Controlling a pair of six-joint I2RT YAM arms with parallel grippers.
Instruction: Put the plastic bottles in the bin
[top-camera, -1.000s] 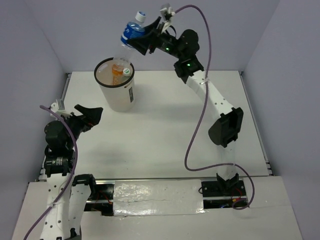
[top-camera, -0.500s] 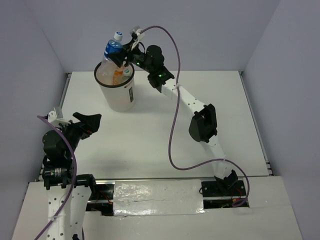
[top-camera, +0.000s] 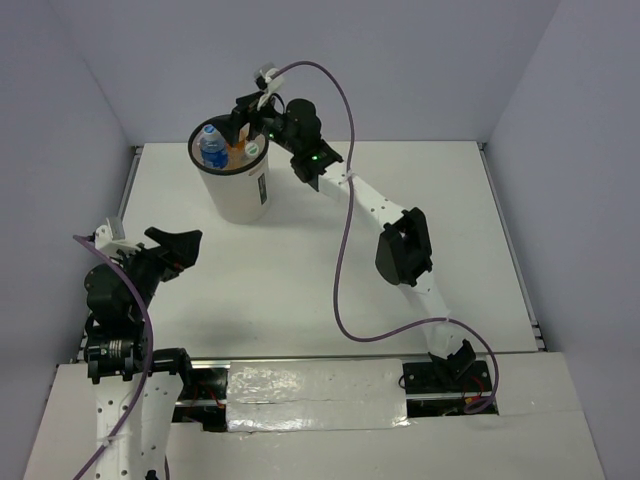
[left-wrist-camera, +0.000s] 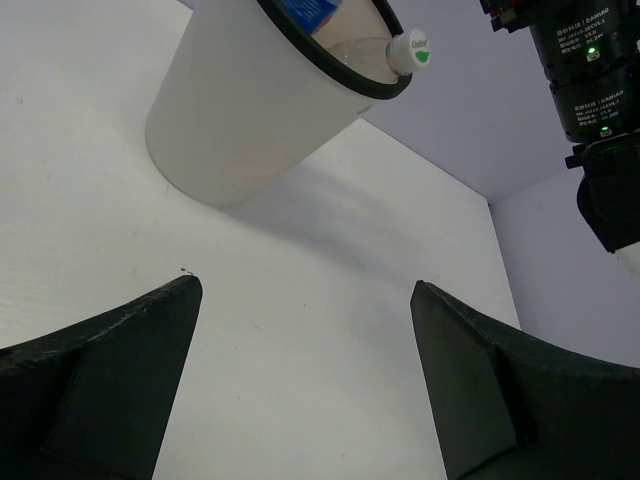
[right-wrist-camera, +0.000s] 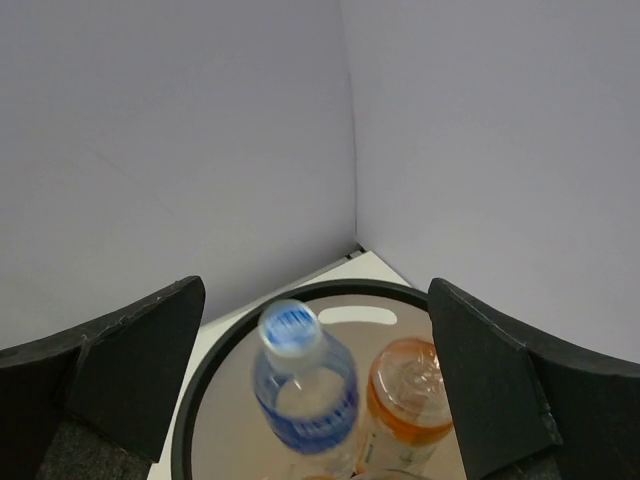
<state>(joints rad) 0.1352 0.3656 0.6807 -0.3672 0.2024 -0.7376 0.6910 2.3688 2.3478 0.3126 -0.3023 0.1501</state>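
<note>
Tabletop (top-camera: 330, 260): white, bearing one container.
Bin (top-camera: 238, 195): white, black-rimmed, upright at the far left. We cannot see its floor, and we cannot tell how many bottles lie deeper.
Right claw (right-wrist-camera: 312, 290): spread wide, gripping nothing, poised directly over the bin's mouth.
Left claw (left-wrist-camera: 305, 290): spread, empty, high over the left side of the tabletop, well apart from the bin.
Blue-labelled bottle (right-wrist-camera: 305, 395): inside the bin, cap up, blurred, just beneath the right claw and clear of both fingers.
Orange bottle (right-wrist-camera: 405, 390): inside, beside it, lower part cut off.
Green-capped bottle (left-wrist-camera: 408, 52): inside, cap leaning on the rim, body mostly hidden.
</note>
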